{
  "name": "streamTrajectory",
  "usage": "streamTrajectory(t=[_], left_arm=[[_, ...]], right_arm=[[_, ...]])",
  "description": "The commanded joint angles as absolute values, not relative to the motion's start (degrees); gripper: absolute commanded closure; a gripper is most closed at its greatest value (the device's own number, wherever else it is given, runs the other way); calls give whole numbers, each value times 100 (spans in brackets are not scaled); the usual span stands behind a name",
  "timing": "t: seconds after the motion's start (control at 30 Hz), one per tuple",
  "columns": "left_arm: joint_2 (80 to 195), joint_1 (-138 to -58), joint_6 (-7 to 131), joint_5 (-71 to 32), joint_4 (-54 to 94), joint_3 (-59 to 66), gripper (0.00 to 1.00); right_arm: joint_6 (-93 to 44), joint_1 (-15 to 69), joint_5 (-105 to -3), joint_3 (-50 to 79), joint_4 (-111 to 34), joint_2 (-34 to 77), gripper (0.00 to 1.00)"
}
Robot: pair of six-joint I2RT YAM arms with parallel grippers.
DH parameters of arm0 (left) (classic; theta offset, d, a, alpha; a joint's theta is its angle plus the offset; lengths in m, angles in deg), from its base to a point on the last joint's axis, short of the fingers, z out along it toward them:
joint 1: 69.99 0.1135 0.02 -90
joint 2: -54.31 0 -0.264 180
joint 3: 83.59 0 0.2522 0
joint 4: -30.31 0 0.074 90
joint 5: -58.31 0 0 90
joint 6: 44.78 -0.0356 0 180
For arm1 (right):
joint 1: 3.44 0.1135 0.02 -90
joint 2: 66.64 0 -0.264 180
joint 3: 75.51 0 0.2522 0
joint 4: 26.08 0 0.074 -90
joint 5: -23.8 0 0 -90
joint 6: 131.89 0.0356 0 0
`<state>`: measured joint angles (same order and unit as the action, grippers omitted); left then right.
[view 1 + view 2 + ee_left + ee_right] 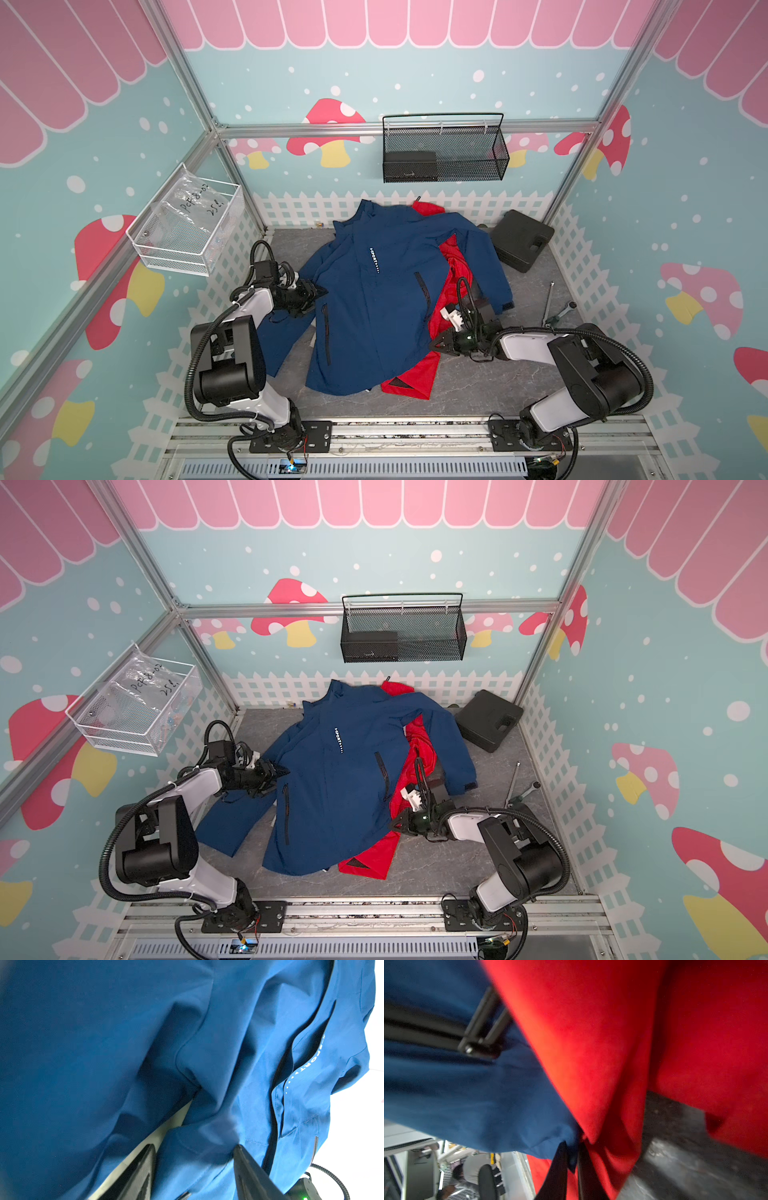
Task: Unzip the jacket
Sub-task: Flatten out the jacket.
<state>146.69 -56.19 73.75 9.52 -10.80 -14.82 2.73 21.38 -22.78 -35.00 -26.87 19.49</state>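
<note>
A navy blue jacket (374,299) (332,779) lies front-up on the grey table, with red fabric (415,374) showing along its right side and hem. My left gripper (322,293) (286,773) is at the jacket's left sleeve and armpit. It is open, and a fold of blue cloth lies between its fingers (194,1147). My right gripper (432,345) (392,824) is at the jacket's right edge. Its jaws are shut on a corner of blue cloth (572,1145), next to the red fabric (612,1043). A black zipper slider (479,1047) shows close by on the blue cloth.
A black case (521,240) sits at the back right of the table (478,382). A wrench (559,311) and a thin rod (549,299) lie to the right. A black mesh basket (444,149) hangs on the back wall, and a white wire basket (187,224) on the left wall.
</note>
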Motion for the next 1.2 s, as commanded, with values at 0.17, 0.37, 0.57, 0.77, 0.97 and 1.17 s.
streamTrajectory(t=[0.17,0.37,0.57,0.77,0.97,1.17], left_arm=[[14708,-5643,7469,942,-1001,-1417,38],[14807,-6078,8231,736,-137,-1569,41],[15117,-6519,8625,667,267,-1239,58],[14829,-6577,8527,430,36,-1358,94],[14291,-6564,8360,79,-300,-1822,100],[14026,-6572,8253,106,-532,-2121,100]], right_arm=[[40,2169,-2846,-3535,-3562,813,100],[-623,2169,-3632,-2929,-5282,190,100],[-616,2161,-4366,-2822,-6420,-266,100],[123,2134,-4909,-3341,-6892,-1069,100],[700,2125,-5127,-3652,-7259,-1636,100],[861,2121,-5108,-3688,-7848,-1947,100]])
